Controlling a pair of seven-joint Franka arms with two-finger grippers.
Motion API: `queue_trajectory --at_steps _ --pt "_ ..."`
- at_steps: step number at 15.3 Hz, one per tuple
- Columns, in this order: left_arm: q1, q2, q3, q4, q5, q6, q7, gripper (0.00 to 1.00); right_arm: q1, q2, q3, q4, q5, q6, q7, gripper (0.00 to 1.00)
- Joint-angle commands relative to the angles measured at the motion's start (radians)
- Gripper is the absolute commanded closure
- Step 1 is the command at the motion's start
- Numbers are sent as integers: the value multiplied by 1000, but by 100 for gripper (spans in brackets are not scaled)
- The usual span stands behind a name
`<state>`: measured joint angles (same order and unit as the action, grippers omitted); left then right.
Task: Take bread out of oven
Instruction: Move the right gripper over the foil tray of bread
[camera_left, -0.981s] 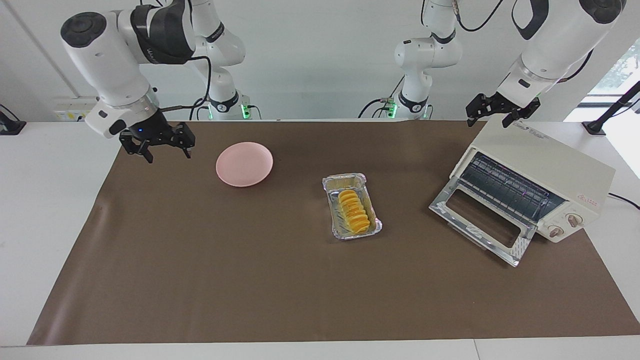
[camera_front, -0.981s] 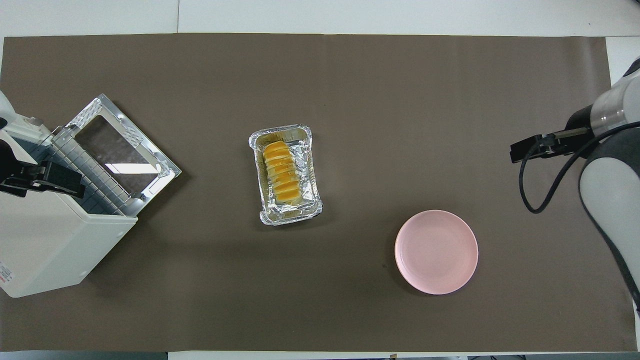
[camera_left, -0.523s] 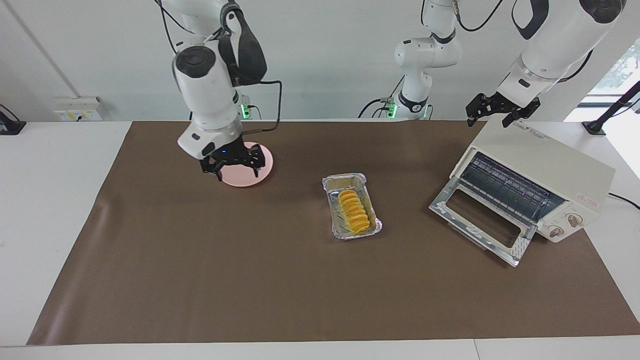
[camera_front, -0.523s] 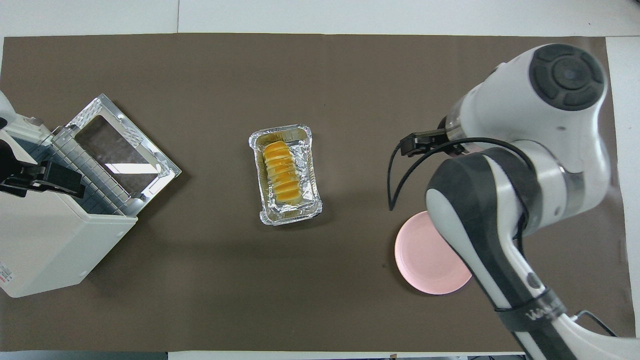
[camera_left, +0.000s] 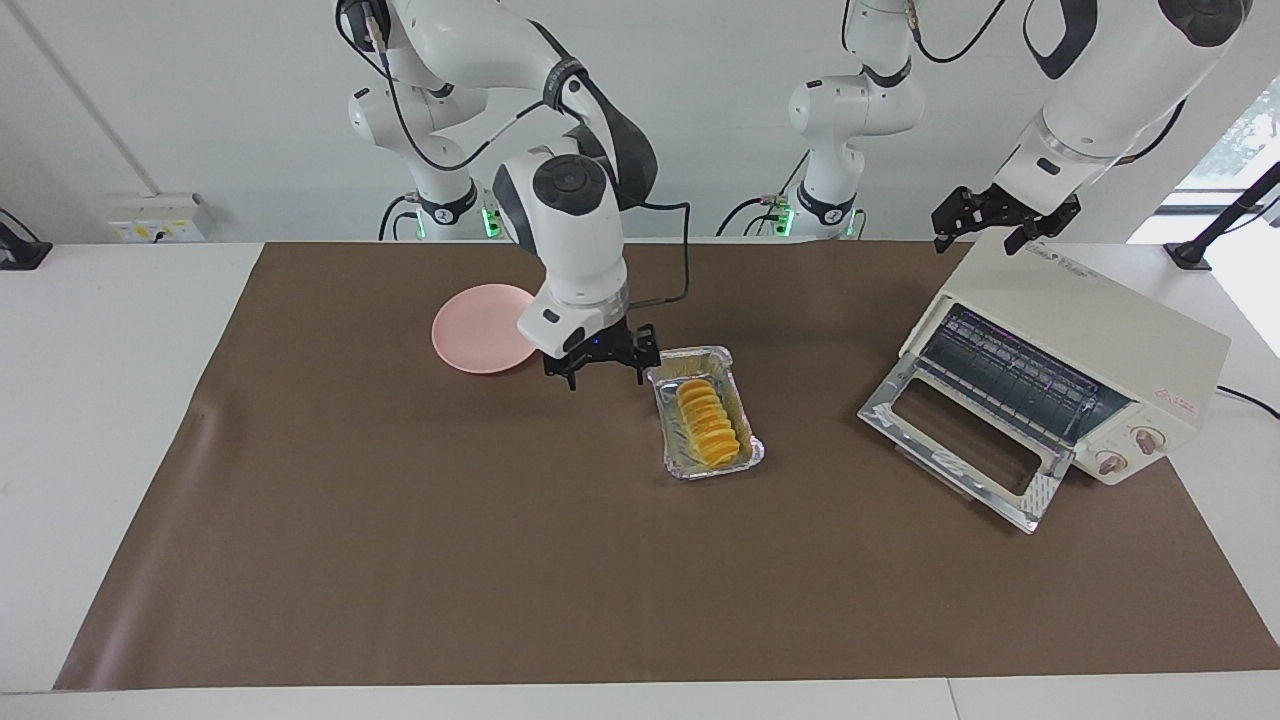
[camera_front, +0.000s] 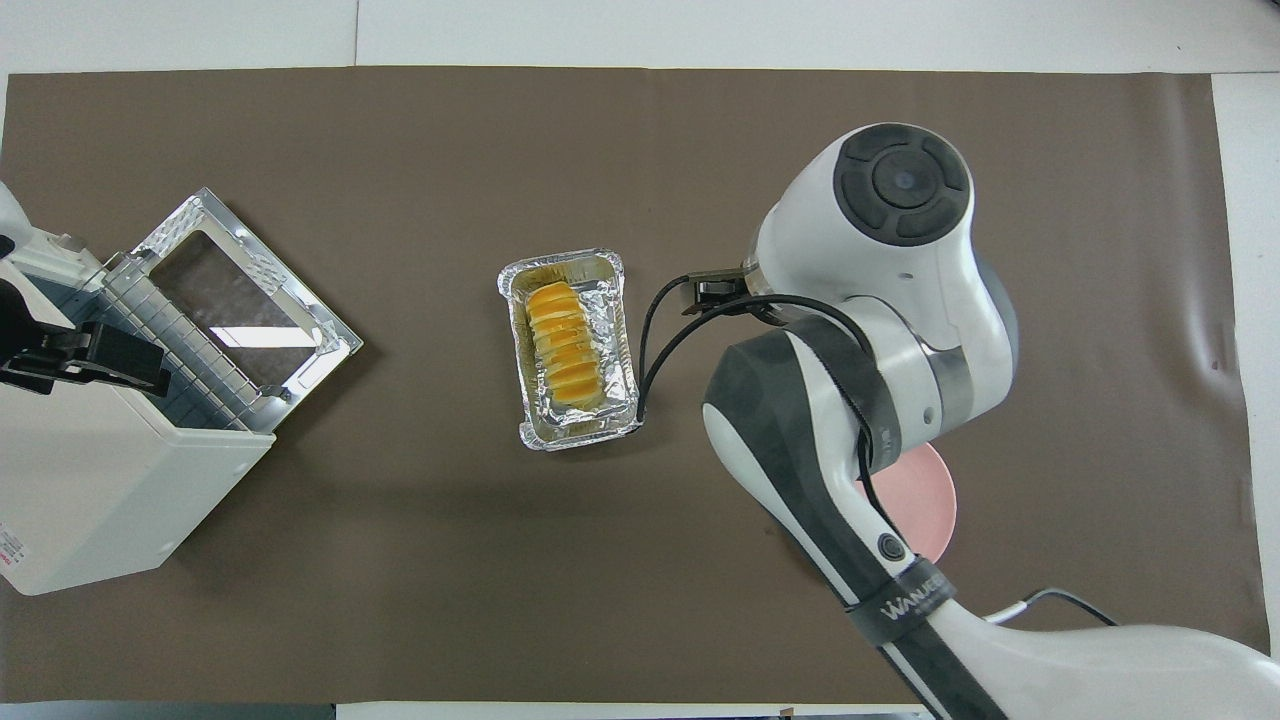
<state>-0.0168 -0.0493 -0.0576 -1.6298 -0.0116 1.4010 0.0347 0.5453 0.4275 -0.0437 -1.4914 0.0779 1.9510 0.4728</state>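
A wide worktop (camera_left: 120, 420) lies under a brown mat (camera_left: 500, 560) that covers most of it.

The largest thing on the mat is the oven (camera_left: 1075, 350), a cream-white box at the left arm's end of the worktop. Its glass-windowed door (camera_left: 965, 440) is dropped fully open and lies flat on the mat, and the wire rack (camera_left: 1010, 375) inside shows bare.

Two white robot arms reach in. The right arm (camera_left: 570, 215) stretches out over the middle of the mat, its bulky wrist hiding much of the pink plate (camera_front: 925, 500) in the overhead view. The left arm (camera_left: 1100, 90) waits raised at the oven's end.

Near the middle of the mat sits a silver foil tray (camera_left: 745, 455), lengthwise toward the robots. The pink plate lies nearer to the robots than the tray, toward the right arm's end, well apart from it.

The bread (camera_left: 707, 422) — a ridged golden-yellow loaf — lies inside the foil tray, out of the oven, untouched by either claw.

The right claw (camera_left: 603, 373) hangs well above the mat beside the tray's nearer corner, between tray and plate, fingers spread wide and holding nothing. The left claw (camera_left: 990, 230) hovers over the oven's front edge — fingers parted, also empty.
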Motion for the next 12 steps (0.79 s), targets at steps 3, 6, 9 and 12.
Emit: queue_trajectory --at_steps 3,6,9,12 --pt "15 -15 -5 -13 -15 10 10 0 33 103 -2 59 17 40 79 0" --pt "15 -15 -5 -13 -15 10 10 0 76 125 -1 60 25 103 130 0" --pt "15 -17 -5 -13 -15 10 10 0 79 125 -1 46 26 121 133 0" --pt "15 -15 -5 -13 -15 10 10 0 91 129 -1 24 25 144 133 0"
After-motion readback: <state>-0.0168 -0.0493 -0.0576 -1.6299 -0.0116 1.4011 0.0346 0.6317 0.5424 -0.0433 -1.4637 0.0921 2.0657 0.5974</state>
